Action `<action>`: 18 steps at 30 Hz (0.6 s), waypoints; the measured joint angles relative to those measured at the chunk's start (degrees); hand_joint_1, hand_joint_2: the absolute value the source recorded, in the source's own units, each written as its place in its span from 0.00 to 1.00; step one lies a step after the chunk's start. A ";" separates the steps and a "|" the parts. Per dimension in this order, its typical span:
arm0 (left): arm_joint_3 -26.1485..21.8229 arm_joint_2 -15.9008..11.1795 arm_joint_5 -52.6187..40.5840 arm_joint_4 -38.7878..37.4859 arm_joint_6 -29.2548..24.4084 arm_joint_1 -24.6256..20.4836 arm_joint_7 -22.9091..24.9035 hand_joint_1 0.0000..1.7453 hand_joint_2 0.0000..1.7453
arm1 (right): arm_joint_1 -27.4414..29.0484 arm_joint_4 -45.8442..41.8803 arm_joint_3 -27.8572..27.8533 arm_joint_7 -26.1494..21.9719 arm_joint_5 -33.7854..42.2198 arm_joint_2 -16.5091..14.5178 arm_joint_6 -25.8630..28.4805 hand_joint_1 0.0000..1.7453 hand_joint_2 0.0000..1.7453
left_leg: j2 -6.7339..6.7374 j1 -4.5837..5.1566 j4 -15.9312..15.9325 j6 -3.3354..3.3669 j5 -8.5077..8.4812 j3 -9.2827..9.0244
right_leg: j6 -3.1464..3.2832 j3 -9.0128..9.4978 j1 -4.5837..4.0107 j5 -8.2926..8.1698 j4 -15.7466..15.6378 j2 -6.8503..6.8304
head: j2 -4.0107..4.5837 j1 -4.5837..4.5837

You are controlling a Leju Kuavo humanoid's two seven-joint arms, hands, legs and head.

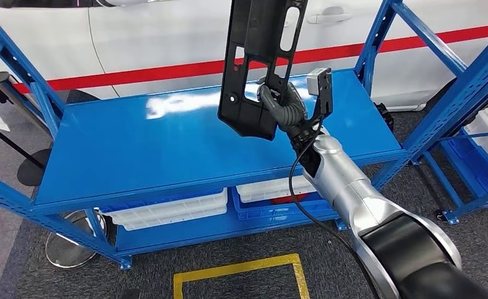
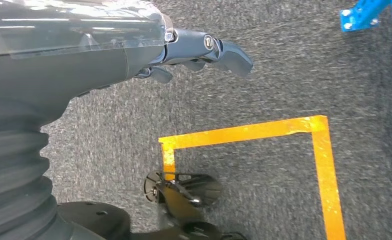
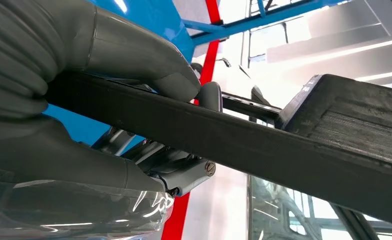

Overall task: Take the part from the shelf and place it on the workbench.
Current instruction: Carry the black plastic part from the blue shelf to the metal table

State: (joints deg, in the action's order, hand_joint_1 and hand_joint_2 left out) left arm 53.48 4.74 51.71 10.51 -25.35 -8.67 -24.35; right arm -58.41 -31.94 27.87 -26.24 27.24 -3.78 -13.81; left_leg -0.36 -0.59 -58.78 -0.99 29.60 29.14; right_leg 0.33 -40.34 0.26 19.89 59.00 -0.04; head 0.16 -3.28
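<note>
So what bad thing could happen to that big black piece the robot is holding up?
The right hand grips the long black part near its lower end, so most of it sticks up above the fingers. It might tip or slip out and fall onto the blue shelf. The part also hangs close to the white car behind the shelf, so a wide swing could bump it.

Part [image 1: 254, 65]: flat black plastic panel, elongated, with a slotted opening near its upper end and small holes along its body; held roughly upright, tilted slightly, above the blue shelf [image 1: 167, 149] top surface; gripped at its lower portion by the right hand [image 1: 283, 103]; clear of the surface.
</note>
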 joint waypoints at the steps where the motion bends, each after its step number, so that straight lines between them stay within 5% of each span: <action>1: 0.00 0.00 0.00 0.00 0.00 0.00 0.00 0.00 1.00 | 0.00 -0.01 0.00 -0.01 0.01 0.01 0.00 1.00 1.00 | -0.01 0.03 0.13 0.02 0.01 -0.04 | -0.02 -0.02 -0.01 -0.02 0.01 0.00 | 0.01 0.00; 6: 0.02 0.00 -0.03 0.00 -0.01 0.19 0.01 0.00 1.00 | 0.21 -0.16 0.07 -0.16 0.07 -0.01 -0.09 1.00 1.00 | -0.10 0.25 0.23 0.62 -0.65 0.75 | -0.56 0.14 0.15 -0.85 -0.34 -0.09 | 0.01 0.04; 7: 0.03 0.02 -0.04 0.00 -0.02 0.25 0.01 0.00 1.00 | 0.32 -0.19 0.15 -0.22 0.08 0.01 -0.14 1.00 1.00 | -0.01 0.17 0.36 1.25 -1.53 1.27 | -0.98 -0.12 0.22 -0.40 -0.12 -0.06 | 0.01 0.07; 9: 0.04 0.02 -0.04 0.00 -0.05 0.34 0.02 0.00 1.00 | 0.74 -0.22 0.39 -0.27 0.10 0.12 -0.20 1.00 1.00 | 0.29 -0.03 0.77 2.27 -4.68 4.28 | -1.99 -2.04 0.46 5.21 8.45 0.03 | 0.01 0.09; 11: 0.04 0.00 -0.04 0.00 -0.07 0.39 0.02 0.00 1.00 | 1.17 -0.24 0.62 -0.28 0.10 0.19 -0.20 1.00 1.00 | 0.47 -0.16 0.68 2.52 -7.85 8.03 | -2.53 -0.62 0.67 8.48 13.93 0.06 | 0.02 0.11; 14: 0.05 0.00 -0.04 0.00 -0.07 0.39 0.01 0.00 1.00 | 1.10 -0.59 0.80 -0.27 0.11 0.17 -0.19 1.00 1.00 | 0.37 -0.06 0.21 1.75 -9.61 10.13 | -1.81 8.00 0.41 8.19 2.99 0.13 | 0.02 0.07; 15: 0.05 0.00 -0.04 0.00 -0.08 0.40 0.01 0.00 1.00 | 1.03 -0.73 0.84 -0.28 0.12 0.16 -0.19 1.00 1.00 | 0.34 -0.04 0.29 1.40 -10.16 10.36 | -1.46 9.29 0.20 8.79 0.77 0.17 | 0.01 0.02; 18: 0.06 0.00 -0.04 0.00 -0.12 0.54 0.03 0.00 1.00 | 0.96 -0.86 0.90 -0.33 0.13 0.12 -0.20 1.00 1.00 | 0.25 -0.15 0.85 0.25 -11.29 10.86 | -0.13 8.71 0.11 7.51 -0.46 0.06 | 0.01 -0.07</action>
State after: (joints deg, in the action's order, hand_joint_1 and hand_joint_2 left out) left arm 53.54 4.74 51.67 10.51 -25.47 -8.13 -24.32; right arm -57.45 -32.80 28.77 -26.57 27.36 -3.66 -14.01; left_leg -0.12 -0.74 -57.93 -0.74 18.30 40.01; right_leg 0.20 -31.63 0.37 27.40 58.54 0.03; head 0.17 -3.34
